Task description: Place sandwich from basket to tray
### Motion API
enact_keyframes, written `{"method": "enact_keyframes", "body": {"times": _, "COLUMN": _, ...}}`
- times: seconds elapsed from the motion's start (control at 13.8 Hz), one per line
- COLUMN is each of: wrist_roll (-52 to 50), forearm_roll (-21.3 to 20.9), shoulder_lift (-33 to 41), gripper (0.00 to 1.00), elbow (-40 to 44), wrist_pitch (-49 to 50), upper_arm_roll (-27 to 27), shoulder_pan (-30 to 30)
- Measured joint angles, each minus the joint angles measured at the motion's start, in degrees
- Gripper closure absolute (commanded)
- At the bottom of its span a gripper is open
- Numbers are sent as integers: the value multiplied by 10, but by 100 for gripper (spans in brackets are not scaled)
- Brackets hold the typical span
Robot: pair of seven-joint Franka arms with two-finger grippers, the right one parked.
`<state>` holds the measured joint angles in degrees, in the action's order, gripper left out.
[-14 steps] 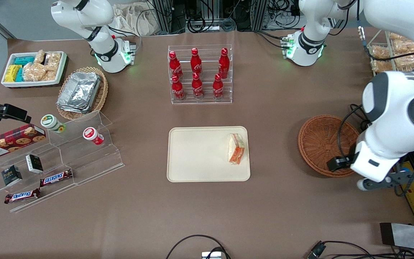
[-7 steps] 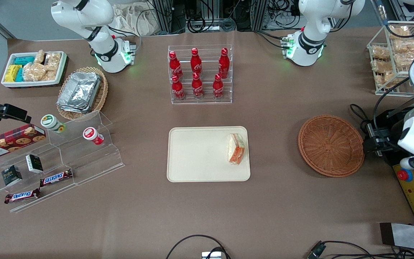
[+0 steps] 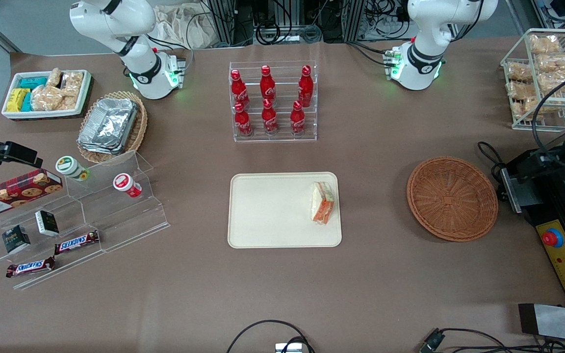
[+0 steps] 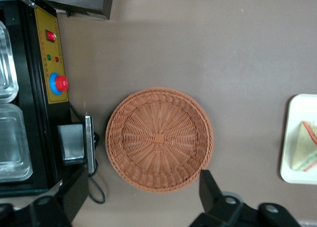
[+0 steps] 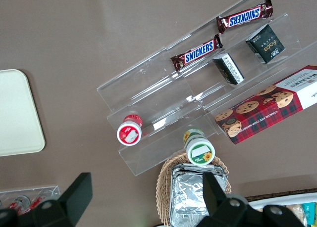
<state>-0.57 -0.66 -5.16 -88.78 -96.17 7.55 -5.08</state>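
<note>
Transfer complete: sandwich (image 3: 322, 202) lies on tray (image 3: 268, 211), right-centre of frame.

Basket (image 3: 451, 198), further right, holds nothing. Gripper (image 4: 141, 200) hangs high above the basket, fingers spread, holding nothing; no step appears outstanding.

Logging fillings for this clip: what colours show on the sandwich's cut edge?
Orange and green against pale bread on the sandwich, clearest in the front view.

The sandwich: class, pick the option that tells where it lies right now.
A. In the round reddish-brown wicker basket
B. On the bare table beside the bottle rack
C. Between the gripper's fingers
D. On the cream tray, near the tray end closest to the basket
D. The sandwich lies on the tray; the basket holds nothing, and the open gripper hangs over the basket, empty.
</note>
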Motion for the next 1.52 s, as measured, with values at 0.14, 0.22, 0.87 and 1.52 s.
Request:
{"method": "enact_keyframes", "body": {"times": 0.14, "wrist_roll": 1, "forearm_roll": 0, "shoulder_lift": 21, "gripper": 0, "elbow": -2, "wrist_pitch": 20, "upper_arm_roll": 0, "shoulder_pan": 2}}
{"method": "enact_keyframes", "body": {"times": 0.22, "wrist_roll": 2, "forearm_roll": 0, "shoulder_lift": 30, "gripper": 0, "elbow": -5, "wrist_pitch": 25, "upper_arm_roll": 0, "shoulder_pan": 4}}
{"method": "enact_keyframes", "body": {"times": 0.87, "wrist_roll": 5, "forearm_roll": 2, "shoulder_lift": 73, "gripper": 0, "elbow": -34, "wrist_pitch": 26, "upper_arm_roll": -30, "shoulder_pan": 11}}
{"method": "enact_keyframes", "body": {"times": 1.52, "wrist_roll": 5, "forearm_roll": 9, "shoulder_lift": 87, "gripper": 0, "elbow": -36, "wrist_pitch": 45, "upper_arm_roll": -48, "shoulder_pan": 11}}
